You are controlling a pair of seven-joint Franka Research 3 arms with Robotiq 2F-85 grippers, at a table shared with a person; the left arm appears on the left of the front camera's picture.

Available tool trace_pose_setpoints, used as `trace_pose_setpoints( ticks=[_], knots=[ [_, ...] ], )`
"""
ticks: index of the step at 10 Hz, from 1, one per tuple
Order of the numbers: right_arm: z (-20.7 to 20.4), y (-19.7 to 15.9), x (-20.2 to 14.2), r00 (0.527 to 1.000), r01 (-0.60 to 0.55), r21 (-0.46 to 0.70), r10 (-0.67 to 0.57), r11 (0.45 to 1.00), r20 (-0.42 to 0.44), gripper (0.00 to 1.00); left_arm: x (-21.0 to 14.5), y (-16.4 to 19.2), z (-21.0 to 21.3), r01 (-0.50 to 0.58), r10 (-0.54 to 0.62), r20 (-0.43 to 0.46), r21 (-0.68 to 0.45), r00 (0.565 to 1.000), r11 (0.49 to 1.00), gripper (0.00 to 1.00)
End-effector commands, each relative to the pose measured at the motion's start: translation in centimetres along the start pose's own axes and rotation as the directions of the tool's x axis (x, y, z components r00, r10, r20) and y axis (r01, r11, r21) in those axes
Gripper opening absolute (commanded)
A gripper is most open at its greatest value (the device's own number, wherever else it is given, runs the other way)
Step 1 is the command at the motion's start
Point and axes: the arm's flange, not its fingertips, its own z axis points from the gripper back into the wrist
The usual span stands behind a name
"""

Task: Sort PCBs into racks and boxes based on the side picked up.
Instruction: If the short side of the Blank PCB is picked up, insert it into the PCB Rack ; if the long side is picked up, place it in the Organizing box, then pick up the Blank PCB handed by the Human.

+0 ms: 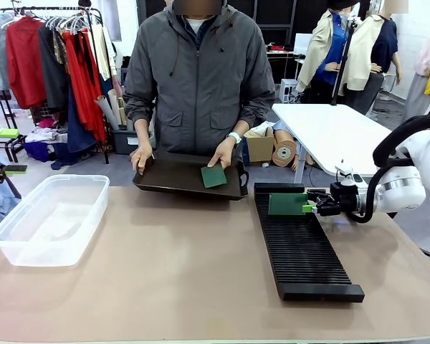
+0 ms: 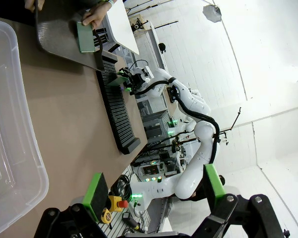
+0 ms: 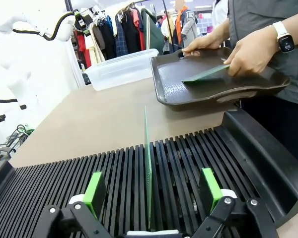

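The right end effector (image 3: 151, 191) stands wide, its 2 green pads (image 3: 94, 193) well apart and touching nothing. Between them 1 PCB (image 3: 148, 168) stands upright on its edge in a slot of the black rack (image 1: 304, 251), seen edge-on at the centre of the right wrist view. Its plane runs straight away from the wrist, parallel to the fingers and clear of both pads. In the front view this puts the PCB at the rack's far end, right of centre, just left of the fingertips. Judged from that, a withdrawal has to run along the board's own plane, since any sideways drift would bring a pad against it.

A second PCB (image 1: 213, 176) lies on the dark tray (image 1: 172, 175) at the upper centre of the front view, with the person's hand (image 1: 222, 152) on its far edge. It sits up and left of the right end effector, which is probably the nearer arm.

The left end effector (image 2: 154, 191) is also wide and holds nothing, beside the clear box (image 1: 29, 247) at the left of the surface (image 1: 165, 272).
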Motion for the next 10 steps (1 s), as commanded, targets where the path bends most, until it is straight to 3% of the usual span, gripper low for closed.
trace_pose_setpoints(
  ticks=[1,9,10],
  knots=[
    [-0.1,0.0,0.2,1.000,-0.002,0.002,0.002,1.000,-0.001,1.00,-0.1,-0.1,0.0,-0.004,0.004,0.001,-0.006,1.000,1.000,1.00],
    [0.0,0.0,0.0,1.000,0.000,0.000,0.000,1.000,0.000,1.00,-0.1,-0.1,0.0,-0.004,0.004,0.001,-0.006,1.000,1.000,1.00],
    [0.7,0.9,1.8,1.000,-0.005,0.011,0.004,1.000,0.022,1.00,-0.1,-0.1,0.0,-0.004,0.004,0.001,-0.006,1.000,1.000,1.00]
  ],
)
